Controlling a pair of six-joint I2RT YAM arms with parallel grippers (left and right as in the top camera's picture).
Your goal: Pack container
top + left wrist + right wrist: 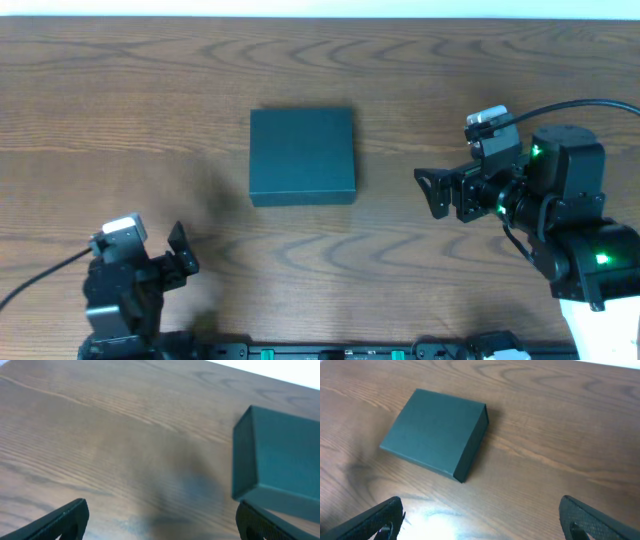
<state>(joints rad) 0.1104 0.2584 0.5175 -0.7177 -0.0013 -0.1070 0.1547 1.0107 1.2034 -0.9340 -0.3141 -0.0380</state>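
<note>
Table [120, 90]: brown wood-grain surface, smooth, with a faint glare in the right wrist view.

Container [302, 156]: a shallow, roughly square box in dark teal. It is matt and unprinted, with flat rigid walls and crisp edges; the lid lies flat and shut. It rests about mid-table, slightly toward the far edge, its sides roughly parallel to the table's. It stands apart from both of my grippers.

Right arm: black housing with green indicator lights, posted at the table's right side; the wrist is higher than the container and points left at its right wall. The right gripper [428, 192] stops near that wall without touching it. The jaws stand wide apart and hold nothing; in the right wrist view the black, ridged fingers [375, 522] sit at the frame's two bottom corners, with the container ahead and to the left.

Left arm: black, drawn back at the near left corner, wrist angled toward the table's centre. The left gripper [185, 250] is well apart from the container, jaws spread and empty. The left wrist view shows only the left side of the box, at the frame's right edge.
</note>
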